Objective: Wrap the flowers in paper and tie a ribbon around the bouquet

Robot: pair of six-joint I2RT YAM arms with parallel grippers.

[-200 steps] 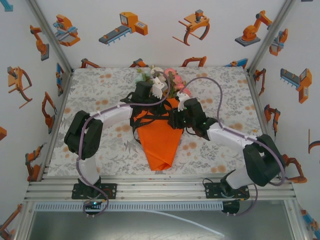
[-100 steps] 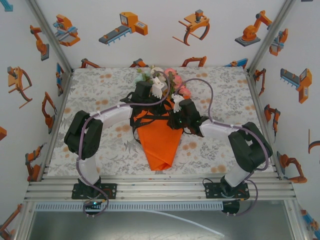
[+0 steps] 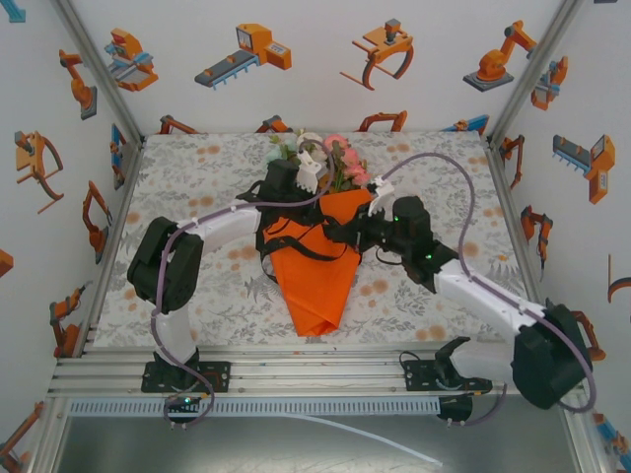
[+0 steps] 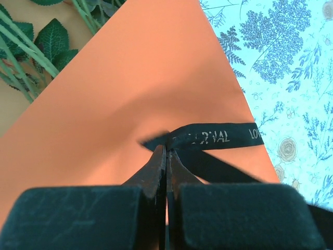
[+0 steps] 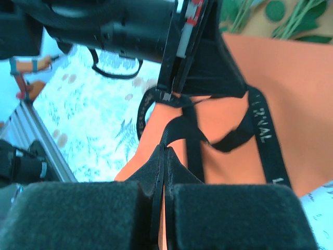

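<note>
- The left end effector (image 4: 166, 149) is clenched, its two dark fingers pressed flat together, pinching a loose end of the ribbon (image 4: 218, 138) right at the tips.
- From that pinch, the black ribbon runs to the right across the orange paper (image 4: 130, 88). Pale lettering shows on it, too broken to read.
- The right end effector (image 5: 165, 151) is clenched too, with a strand of the ribbon running straight down into its closed tips.
- In the right wrist view, the ribbon crosses itself in loose loops on the paper between the two end effectors. A wider band with pale lettering slants away to the right.
- From above, both end effectors sit over the wide upper part of the bouquet (image 3: 315, 281), both with their fingertips near its middle, close to each other.
- The bouquet lies near the middle of the desk (image 3: 197, 168), with its folded point towards the near edge and its open end towards the far edge.
- The flowers (image 3: 325, 153) spill out of the open end in pink, white and pale green, just short of the desk's far edge.
- Green stems and leaves (image 4: 31, 52) lie inside the paper's open fold in the left wrist view.
- A floral-print cloth covers the desk.
</note>
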